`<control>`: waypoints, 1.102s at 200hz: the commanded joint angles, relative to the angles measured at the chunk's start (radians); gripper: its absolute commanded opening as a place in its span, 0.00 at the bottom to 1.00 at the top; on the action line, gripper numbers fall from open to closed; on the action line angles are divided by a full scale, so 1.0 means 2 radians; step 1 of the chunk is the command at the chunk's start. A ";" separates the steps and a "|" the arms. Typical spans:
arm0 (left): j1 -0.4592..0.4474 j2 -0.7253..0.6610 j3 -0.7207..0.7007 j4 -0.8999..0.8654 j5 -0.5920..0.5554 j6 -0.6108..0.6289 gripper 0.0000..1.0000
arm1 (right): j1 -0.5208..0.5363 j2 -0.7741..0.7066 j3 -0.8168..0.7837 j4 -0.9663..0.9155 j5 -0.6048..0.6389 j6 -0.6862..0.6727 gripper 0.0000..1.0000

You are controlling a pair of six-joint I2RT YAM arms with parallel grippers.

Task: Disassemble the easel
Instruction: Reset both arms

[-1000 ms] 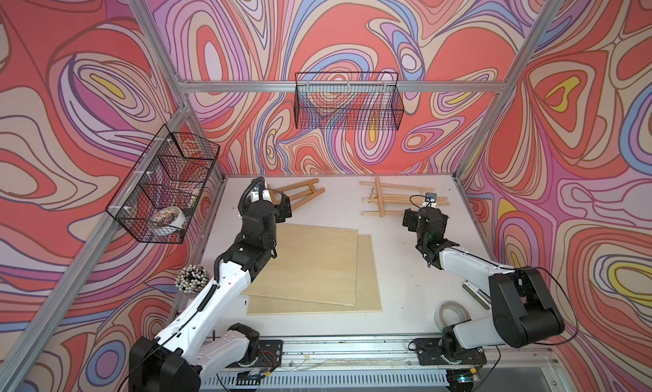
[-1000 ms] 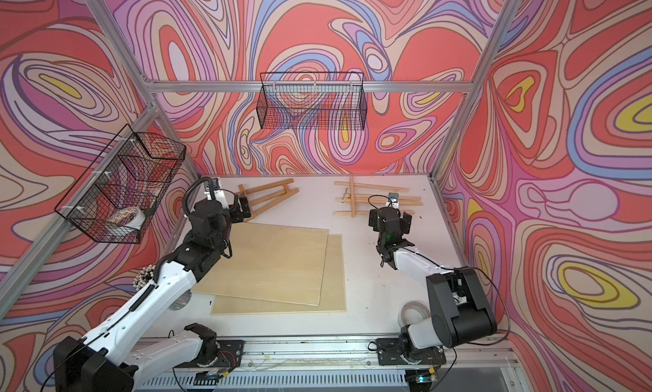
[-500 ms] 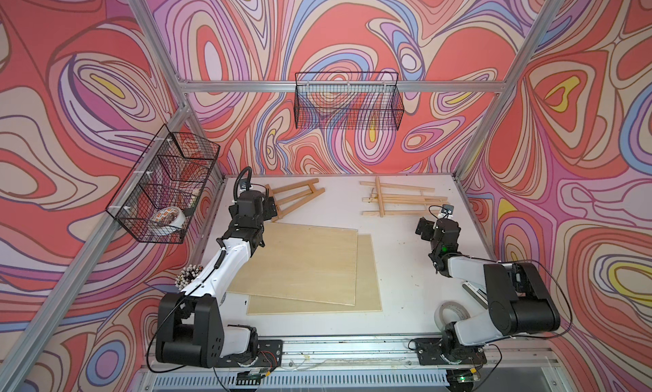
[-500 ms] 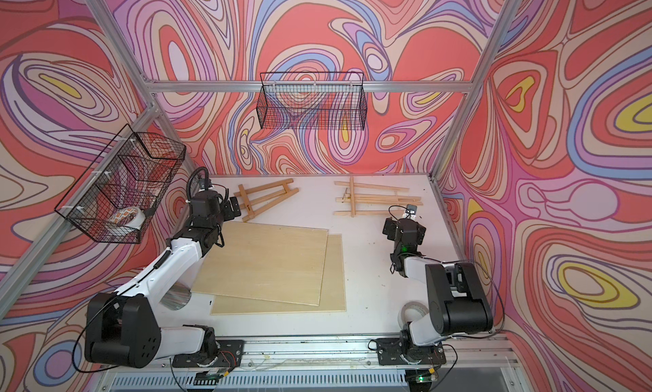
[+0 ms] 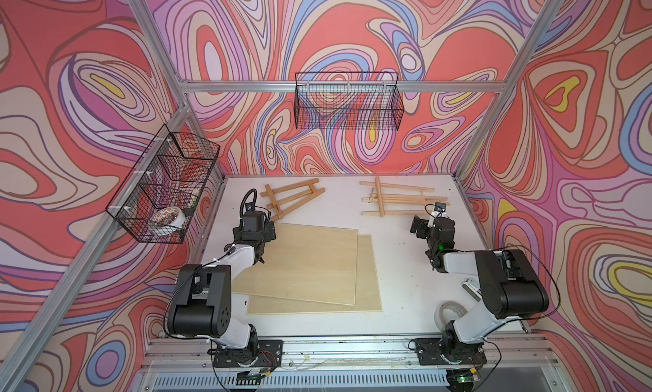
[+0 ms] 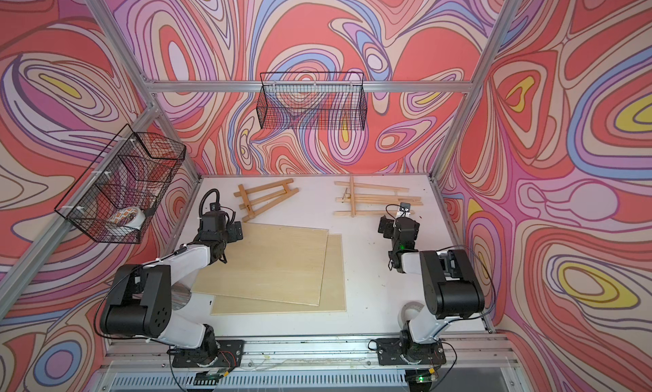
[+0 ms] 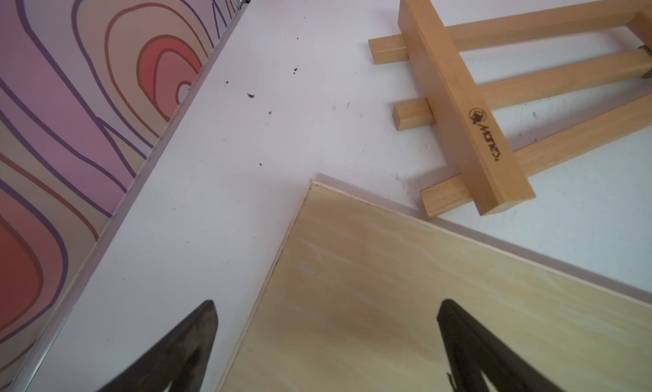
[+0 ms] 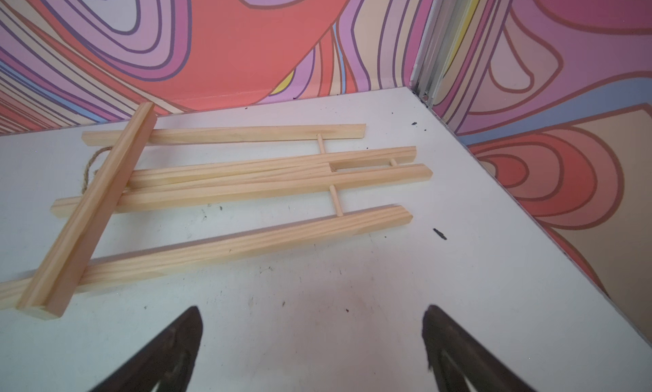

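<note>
darker easel [image 5: 291, 200] and pale easel [image 5: 402, 200] lay flat on the counter [image 5: 398, 266], boards [image 5: 310, 263] stacked nearby; left end effector [image 7: 326, 304] and right end effector [image 8: 312, 309] spread, empty. job looked done.

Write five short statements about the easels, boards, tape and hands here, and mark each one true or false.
1. The darker easel and the pale easel both lie flat on the table. True.
2. The left hand grips the darker easel. False: it is open and empty, above the upper board's corner.
3. The upper board lies askew on the lower board. True.
4. The patterned tape roll sits on the upper board. False: it is in the side basket.
5. The right hand is open, not touching the pale easel. True.
</note>
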State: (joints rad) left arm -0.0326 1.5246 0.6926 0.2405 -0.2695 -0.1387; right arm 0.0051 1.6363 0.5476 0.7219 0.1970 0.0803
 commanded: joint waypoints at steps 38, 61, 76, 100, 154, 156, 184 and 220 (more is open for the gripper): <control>0.000 -0.006 -0.077 0.183 0.040 0.045 1.00 | -0.031 -0.032 -0.077 0.105 0.036 0.055 0.98; -0.006 -0.010 -0.122 0.246 0.058 0.059 1.00 | -0.031 -0.016 -0.122 0.208 -0.001 0.042 0.98; -0.012 -0.005 -0.148 0.298 0.057 0.066 1.00 | -0.032 0.034 -0.163 0.341 -0.026 0.030 0.98; -0.025 0.015 -0.174 0.369 0.046 0.084 1.00 | -0.033 0.040 -0.173 0.368 -0.029 0.030 0.98; -0.013 0.011 -0.157 0.327 0.065 0.072 1.00 | -0.033 0.043 -0.143 0.316 -0.036 0.027 0.98; -0.011 0.011 -0.156 0.325 0.068 0.071 1.00 | -0.034 0.041 -0.138 0.306 -0.037 0.027 0.98; -0.001 0.010 -0.153 0.317 0.081 0.064 1.00 | -0.031 0.034 -0.057 0.150 -0.092 0.000 0.99; 0.001 0.009 -0.158 0.326 0.077 0.063 1.00 | -0.013 0.036 -0.043 0.121 -0.070 -0.016 0.98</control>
State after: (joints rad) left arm -0.0376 1.5383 0.3706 0.8619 -0.1291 -0.0051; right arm -0.0338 1.7172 0.4671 1.0790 0.0708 0.0837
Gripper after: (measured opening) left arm 0.998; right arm 0.984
